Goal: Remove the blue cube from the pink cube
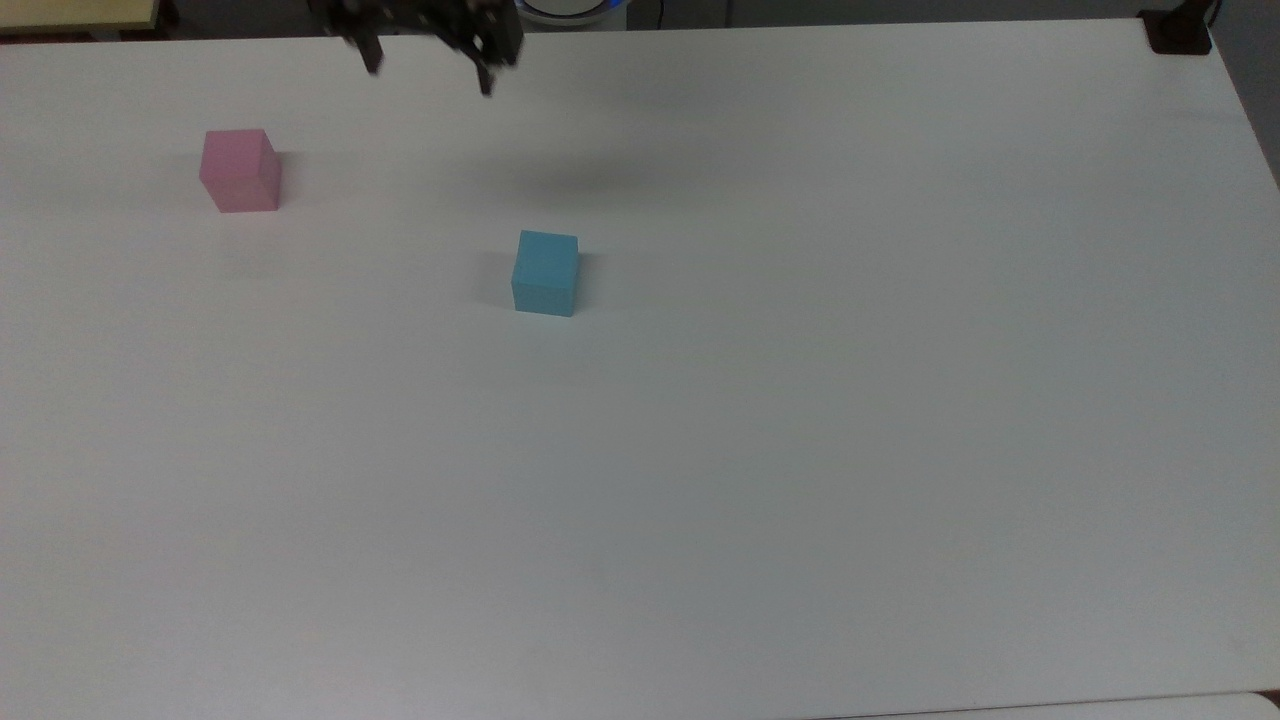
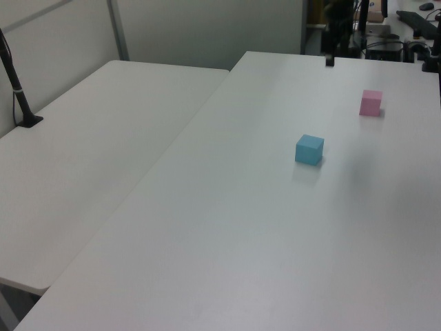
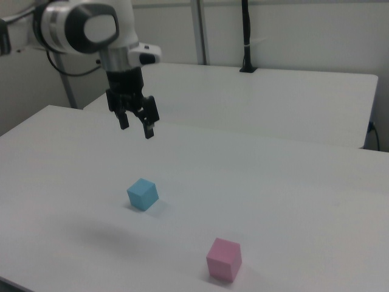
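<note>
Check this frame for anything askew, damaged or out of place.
Nothing stands out. The blue cube sits flat on the white table, well apart from the pink cube, also flat. The gripper hangs open and empty above the table.

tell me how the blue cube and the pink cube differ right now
Colour: the blue cube is light cyan, the pink cube pale pink. Place: in the top view the blue cube sits near the table's middle, the pink cube far off toward the top view's left. In the right view the blue cube lies nearer below the open end effector. Both are plain, similar-sized, resting apart on the table.
</note>
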### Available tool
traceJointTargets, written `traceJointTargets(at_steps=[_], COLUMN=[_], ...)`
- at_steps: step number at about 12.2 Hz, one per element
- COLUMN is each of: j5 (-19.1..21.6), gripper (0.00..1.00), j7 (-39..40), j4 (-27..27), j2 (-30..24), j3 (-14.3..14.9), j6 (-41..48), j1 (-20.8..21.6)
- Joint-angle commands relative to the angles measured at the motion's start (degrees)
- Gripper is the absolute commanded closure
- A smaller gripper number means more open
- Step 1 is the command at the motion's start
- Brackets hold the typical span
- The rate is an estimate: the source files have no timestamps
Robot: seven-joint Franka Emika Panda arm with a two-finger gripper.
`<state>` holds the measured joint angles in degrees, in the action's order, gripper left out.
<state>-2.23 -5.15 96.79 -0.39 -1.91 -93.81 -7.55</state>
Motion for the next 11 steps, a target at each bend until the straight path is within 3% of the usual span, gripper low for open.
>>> traceJointTargets(at_steps=[1,2,3,7,11], j5=[0.1,0.1,-0.1,-3.3,-3.5], gripper=[0.00,0.00,0.00,0.00,0.00], j7=[-0.6,-0.2,0.6,8.9,8.1], j4=[0.7,0.1,-0.1,-1.8,-2.1], j2=[-5.6,-6.5,-7.0,-6.5,-4.5], j3=[6.3,8.9,9.5,9.8,9.8], j6=[4.5,4.5,4.5,2.3,-2.4], j1=[2.7,3.7,4.0,3.8,3.9])
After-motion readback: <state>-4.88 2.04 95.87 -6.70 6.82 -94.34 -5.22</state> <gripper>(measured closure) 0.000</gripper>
